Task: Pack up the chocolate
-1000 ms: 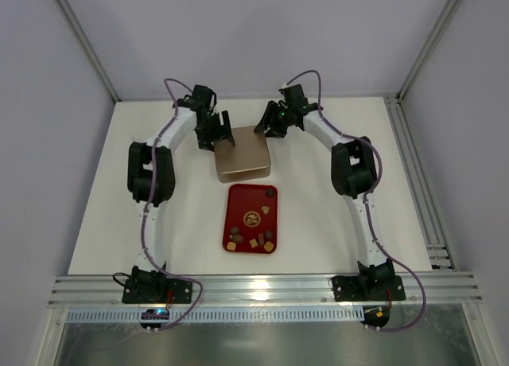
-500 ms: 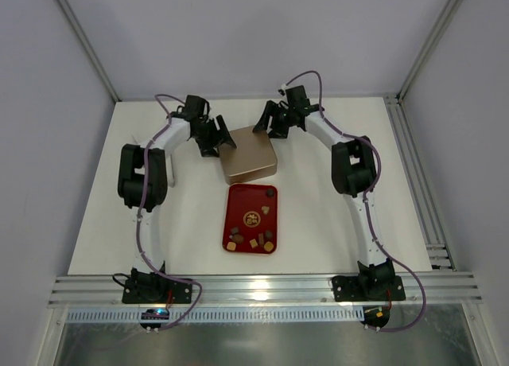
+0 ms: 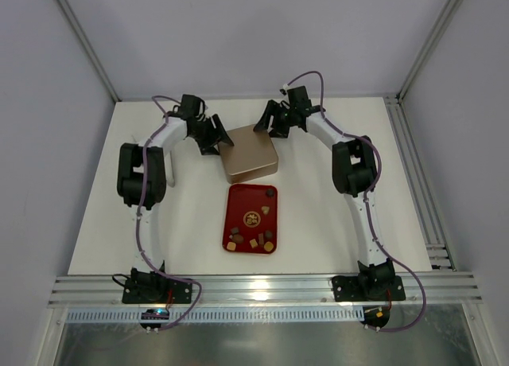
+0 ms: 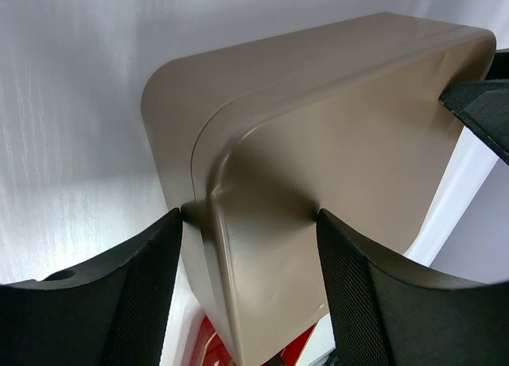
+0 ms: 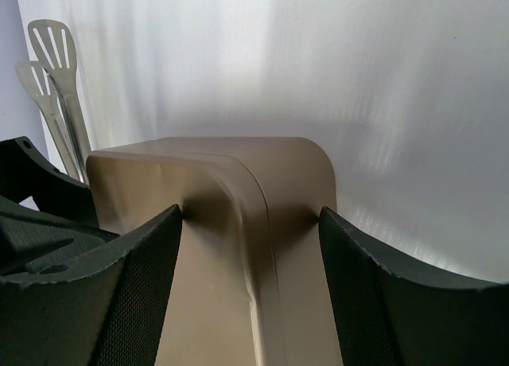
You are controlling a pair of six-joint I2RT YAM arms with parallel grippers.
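Note:
The chocolate (image 3: 253,242) is several small brown and tan pieces lying loose on the red tray (image 3: 238,200) at the table's middle. A square golden-brown tin (image 3: 248,155) with its lid on stands just behind the tray. My left gripper (image 3: 216,141) is shut on the tin's left corner; in the left wrist view (image 4: 250,255) both pads touch the tin (image 4: 318,135). My right gripper (image 3: 266,127) is shut on the tin's far corner; in the right wrist view (image 5: 250,255) both pads press the tin (image 5: 238,183).
A pair of metal slotted tongs (image 5: 52,87) lies on the table beyond the tin in the right wrist view. A sliver of the red tray (image 4: 208,346) shows under the tin in the left wrist view. Walls close in the table at the back and on both sides.
The tin has turned slightly and shifted right with both grippers on it. The left arm's elbow has shifted slightly left. The tray and chocolates have not moved.

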